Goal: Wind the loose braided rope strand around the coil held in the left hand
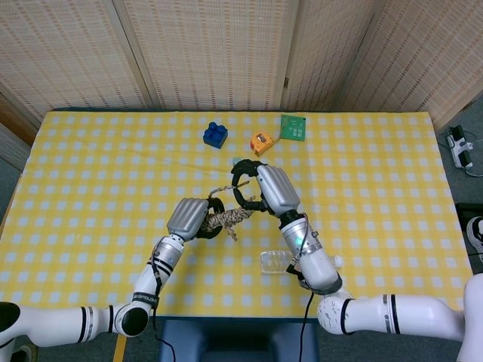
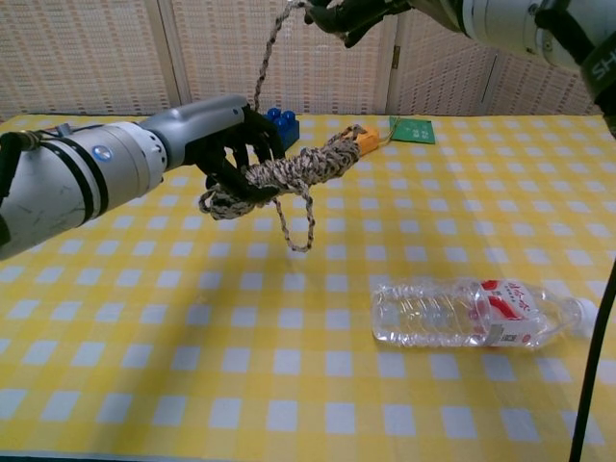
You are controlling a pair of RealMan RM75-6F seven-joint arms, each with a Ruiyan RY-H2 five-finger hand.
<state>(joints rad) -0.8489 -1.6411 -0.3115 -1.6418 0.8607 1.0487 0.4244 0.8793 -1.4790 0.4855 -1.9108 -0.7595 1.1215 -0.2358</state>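
My left hand (image 2: 226, 144) (image 1: 191, 218) grips a coil of brown and white braided rope (image 2: 294, 173) (image 1: 227, 219), held above the table with the coil pointing to the right. A loose strand (image 2: 268, 53) rises from the coil to my right hand (image 2: 356, 12) (image 1: 260, 188), which pinches it high above the coil, at the top edge of the chest view. A short loop of strand (image 2: 300, 226) hangs below the coil.
A clear plastic bottle (image 2: 467, 313) (image 1: 275, 262) lies on its side on the yellow checked table (image 2: 115, 337). At the back are a blue brick (image 1: 215, 134), an orange tape measure (image 1: 262, 142), a green board (image 1: 293, 127) and a small grey-green piece (image 1: 237, 161).
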